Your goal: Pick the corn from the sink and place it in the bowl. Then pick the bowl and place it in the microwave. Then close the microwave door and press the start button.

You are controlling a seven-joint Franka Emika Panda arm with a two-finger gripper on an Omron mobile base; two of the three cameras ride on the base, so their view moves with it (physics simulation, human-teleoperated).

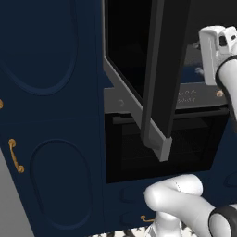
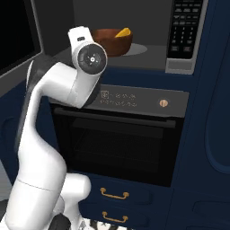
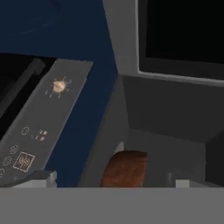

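Note:
The reddish-brown bowl (image 2: 110,42) stands inside the open microwave (image 2: 148,56), and the yellow-orange corn (image 2: 123,32) lies in it at the right rim. My hand (image 2: 87,49) hovers just in front of the cavity, left of the bowl and apart from it. In the hand view the bowl (image 3: 124,168) sits low in the centre, and the gripper (image 3: 111,181) is open with nothing held; its fingertips (image 3: 41,177) barely peek up, far apart. The microwave door (image 1: 162,69) is swung wide open, a black glass panel (image 2: 18,36) at my left. The sink is out of view.
The microwave keypad (image 2: 186,31) is right of the cavity. Below sits a black oven (image 2: 121,139) with a bar handle and a brass knob (image 2: 163,103). Dark blue cabinets (image 1: 51,115) and drawers with brass pulls (image 2: 114,194) surround it.

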